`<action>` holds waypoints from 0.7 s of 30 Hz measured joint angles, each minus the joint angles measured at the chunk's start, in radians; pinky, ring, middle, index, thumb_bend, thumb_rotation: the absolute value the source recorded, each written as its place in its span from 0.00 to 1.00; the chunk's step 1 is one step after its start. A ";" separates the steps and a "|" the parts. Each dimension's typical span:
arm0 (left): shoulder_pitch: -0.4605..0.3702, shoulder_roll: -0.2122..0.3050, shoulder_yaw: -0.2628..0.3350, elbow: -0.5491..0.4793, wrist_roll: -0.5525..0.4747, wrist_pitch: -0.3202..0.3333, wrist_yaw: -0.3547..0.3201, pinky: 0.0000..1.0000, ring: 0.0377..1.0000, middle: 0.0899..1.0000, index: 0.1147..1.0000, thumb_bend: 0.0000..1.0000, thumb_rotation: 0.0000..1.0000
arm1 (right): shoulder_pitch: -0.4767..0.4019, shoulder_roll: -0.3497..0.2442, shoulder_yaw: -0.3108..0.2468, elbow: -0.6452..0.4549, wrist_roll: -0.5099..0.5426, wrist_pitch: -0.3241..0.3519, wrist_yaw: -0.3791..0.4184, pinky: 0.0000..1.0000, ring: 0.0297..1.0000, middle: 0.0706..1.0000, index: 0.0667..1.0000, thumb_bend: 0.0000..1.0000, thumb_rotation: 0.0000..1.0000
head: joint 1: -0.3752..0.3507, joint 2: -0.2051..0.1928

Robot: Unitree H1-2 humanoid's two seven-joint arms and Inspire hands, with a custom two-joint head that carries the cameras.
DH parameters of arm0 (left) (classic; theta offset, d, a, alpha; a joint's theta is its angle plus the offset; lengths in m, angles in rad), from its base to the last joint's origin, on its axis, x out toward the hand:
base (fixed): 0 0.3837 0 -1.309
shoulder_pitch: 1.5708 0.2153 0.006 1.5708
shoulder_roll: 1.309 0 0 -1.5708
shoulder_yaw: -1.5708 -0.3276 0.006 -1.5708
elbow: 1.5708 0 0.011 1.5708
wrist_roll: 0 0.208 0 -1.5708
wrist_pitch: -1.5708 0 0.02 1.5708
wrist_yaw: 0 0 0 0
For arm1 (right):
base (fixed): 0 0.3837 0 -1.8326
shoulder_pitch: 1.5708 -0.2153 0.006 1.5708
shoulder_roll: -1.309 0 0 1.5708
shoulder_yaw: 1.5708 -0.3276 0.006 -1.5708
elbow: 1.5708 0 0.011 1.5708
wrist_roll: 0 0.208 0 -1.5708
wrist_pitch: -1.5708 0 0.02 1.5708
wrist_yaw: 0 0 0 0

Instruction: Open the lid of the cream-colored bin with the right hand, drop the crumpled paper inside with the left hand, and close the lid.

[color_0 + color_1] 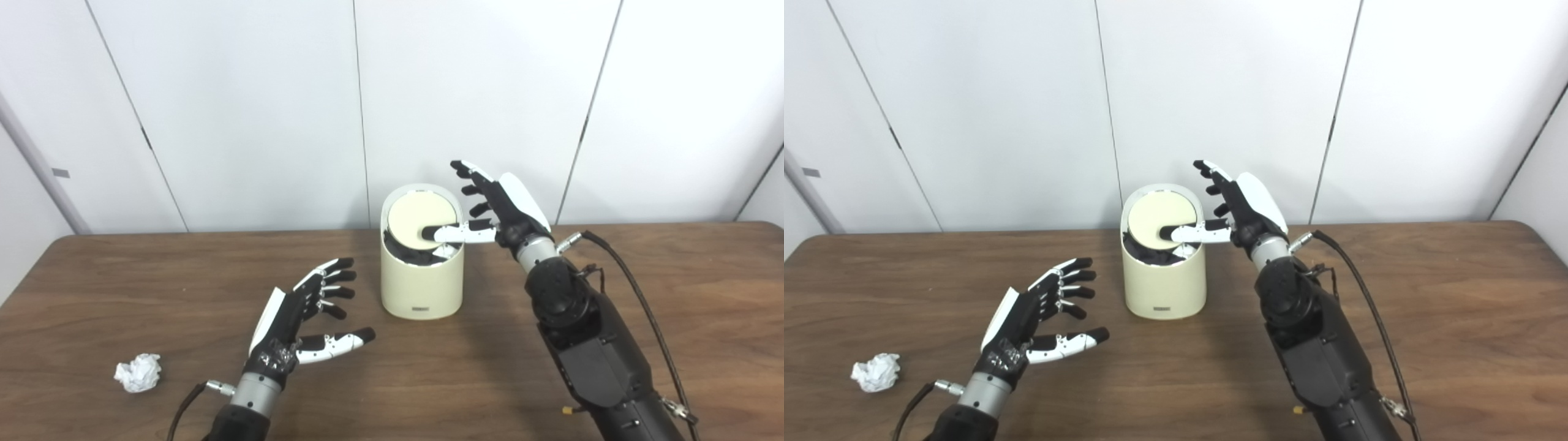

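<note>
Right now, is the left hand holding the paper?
No, the left hand is open and empty above the table, while the paper lies on the wood to its left, apart from it.

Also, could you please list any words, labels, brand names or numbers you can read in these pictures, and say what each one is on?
None can be read.
Small dark label low on the front of the cream-colored bin: too small and blurred to read.
Grey tag on the wall panel at far left: no legible text.
Crumpled paper, table, left hand, right hand: no visible writing.
</note>
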 measured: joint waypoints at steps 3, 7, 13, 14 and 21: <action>0.000 -0.001 -0.002 -0.001 0.002 0.000 0.000 0.57 0.71 0.79 0.83 0.73 0.07 | -0.002 0.001 0.005 0.010 0.000 0.000 0.000 0.65 0.84 0.91 0.89 0.82 0.40 | 0.003 0.002; 0.000 -0.001 -0.002 -0.001 0.005 0.000 0.000 0.57 0.71 0.78 0.84 0.73 0.07 | -0.019 0.001 0.010 0.029 -0.002 0.001 -0.001 0.66 0.84 0.91 0.89 0.82 0.40 | 0.005 0.005; 0.000 -0.002 -0.002 -0.011 0.005 0.002 0.000 0.57 0.71 0.79 0.84 0.73 0.08 | -0.036 0.001 0.035 0.039 -0.024 0.005 -0.004 0.66 0.84 0.90 0.88 0.85 0.38 | 0.005 0.009; 0.000 -0.002 -0.002 -0.012 0.005 0.002 0.000 0.58 0.71 0.79 0.84 0.73 0.07 | -0.039 0.001 0.041 0.039 -0.029 0.005 -0.005 0.67 0.83 0.89 0.88 0.85 0.37 | 0.005 0.009; 0.002 -0.003 -0.002 -0.015 0.007 0.003 0.000 0.58 0.70 0.78 0.83 0.73 0.07 | -0.055 -0.007 0.074 0.040 -0.055 0.005 -0.008 0.73 0.87 0.90 0.88 0.86 0.34 | 0.005 0.015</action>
